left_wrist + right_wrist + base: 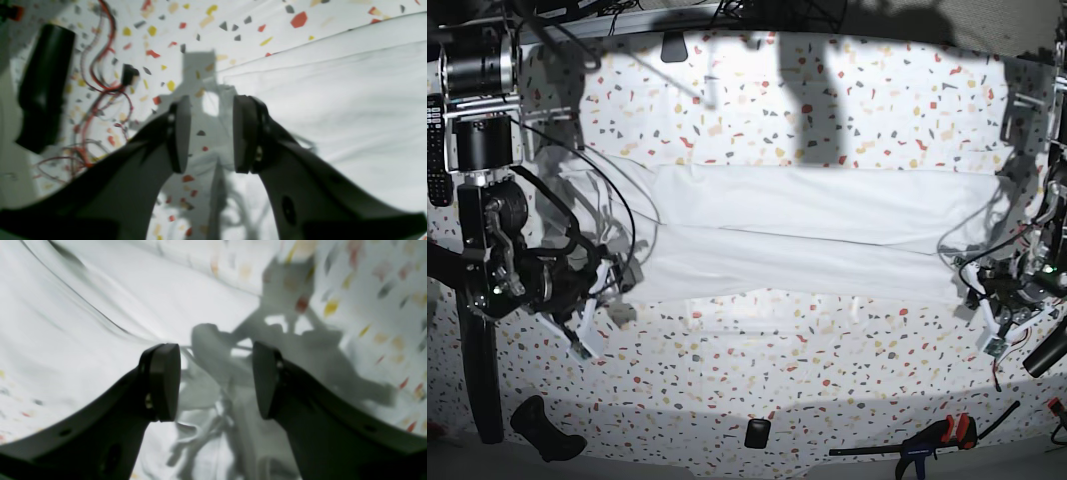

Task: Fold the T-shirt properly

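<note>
The T-shirt [797,235] is seen folded into a long band stretched across the middle of the speckled table [827,110]. The right gripper [217,380], jaws wide and empty, is held above its crumpled end. The left gripper [211,133], jaws parted and empty, is held over the table beside the other end.

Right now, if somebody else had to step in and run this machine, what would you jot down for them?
Left hand: open, holding nothing, above the speckled table beside the shirt's edge.
Right hand: open, empty, over the T-shirt's other end.
T-shirt: lies flat as a long white band across the table, a fold line running along it.
Done: appears folded lengthwise into a strip.
Left: probably fold the ends inward to make a compact packet.
</note>
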Controlling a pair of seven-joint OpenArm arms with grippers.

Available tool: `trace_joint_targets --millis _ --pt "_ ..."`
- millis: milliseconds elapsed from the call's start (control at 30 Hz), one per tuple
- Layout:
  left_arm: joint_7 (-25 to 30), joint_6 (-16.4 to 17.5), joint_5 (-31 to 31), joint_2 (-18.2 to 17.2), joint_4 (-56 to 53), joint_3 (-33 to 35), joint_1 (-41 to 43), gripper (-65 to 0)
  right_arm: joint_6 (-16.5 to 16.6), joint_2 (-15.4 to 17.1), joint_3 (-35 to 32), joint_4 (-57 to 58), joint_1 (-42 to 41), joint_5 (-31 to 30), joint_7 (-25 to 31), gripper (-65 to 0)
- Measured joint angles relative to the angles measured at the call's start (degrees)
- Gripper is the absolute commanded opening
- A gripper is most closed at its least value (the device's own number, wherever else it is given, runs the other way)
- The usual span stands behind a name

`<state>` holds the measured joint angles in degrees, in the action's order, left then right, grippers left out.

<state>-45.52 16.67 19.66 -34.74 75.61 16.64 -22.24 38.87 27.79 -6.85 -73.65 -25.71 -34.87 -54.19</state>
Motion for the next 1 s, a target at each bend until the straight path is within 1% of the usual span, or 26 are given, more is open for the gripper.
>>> trace_joint_targets --millis 67,167,233,300,333,400,500,600,633,700,733,800,833,933,1000 --pt "0.0 0.0 2.2 -1.7 0.0 0.0 -0.1 -44.7 0.1 -0.6 1.7 -4.6 0.0 -1.2 -0.7 -31.0" --pt "-1.2 -0.1 4.5 -4.4 -0.7 0.0 -0.3 -44.7 0.2 -0.7 6.0 -10.2 -0.2 -1.3 -2.1 -31.0" --pt "-3.0 -0.2 6.4 -5.3 -2.4 -0.1 -0.3 -41.2 -0.3 -0.6 9.4 -12.3 -0.5 -3.0 -3.8 -31.0" --pt "-3.7 0.4 9.7 -5.0 -4.7 -0.6 -0.3 -38.2 -0.5 -0.5 12.5 -12.5 -0.5 -4.8 -5.2 -31.0" --pt "-4.0 1.6 11.1 -4.4 -5.8 -1.0 -0.3 -38.1 -0.5 -0.5 13.8 -12.4 -0.4 -5.6 -7.3 -31.0" --pt "-3.9 1.8 13.3 -2.9 -8.0 -1.7 -0.3 -38.1 -0.5 -0.5 16.0 -12.3 -0.2 -8.5 -11.3 -31.0" --pt "-3.7 3.3 14.5 0.0 -10.8 -2.1 -0.3 -37.3 -0.2 -0.7 17.8 -12.3 0.2 -9.4 -11.0 -31.0" --pt "-2.3 3.7 14.3 2.1 -13.4 -2.0 -0.9 -34.2 0.2 -0.6 18.1 -12.3 1.2 -9.4 -10.8 -31.0" --pt "-2.4 3.7 13.3 2.1 -14.2 -2.0 -1.6 -34.2 0.4 -0.7 18.1 -12.3 1.9 -9.5 -10.7 -31.0" --pt "-3.3 2.1 13.4 1.7 -15.9 -3.1 -3.6 -34.2 0.5 -0.7 18.1 -12.3 3.6 -9.4 -10.8 -31.0" --pt "-3.8 1.4 14.7 1.4 -16.9 -4.5 -4.7 -34.2 0.6 -0.7 18.1 -12.3 4.5 -9.2 -10.9 -31.0" --pt "-3.8 1.4 18.3 0.7 -18.7 -8.4 -6.5 -34.3 0.6 -0.7 18.0 -12.3 5.6 -9.2 -10.9 -31.0" --pt "-4.3 1.9 20.7 0.6 -19.4 -10.5 -7.0 -34.3 0.6 -0.7 18.1 -12.3 5.9 -9.2 -10.8 -31.0" --pt "-7.2 6.8 27.1 0.8 -23.0 -16.6 -7.6 -34.3 0.6 -0.7 18.1 -12.3 6.4 -9.2 -10.8 -31.0" --pt "-7.8 9.0 29.6 1.0 -26.3 -20.0 -7.6 -34.3 0.6 -0.7 18.1 -12.3 6.4 -9.3 -10.8 -31.0"
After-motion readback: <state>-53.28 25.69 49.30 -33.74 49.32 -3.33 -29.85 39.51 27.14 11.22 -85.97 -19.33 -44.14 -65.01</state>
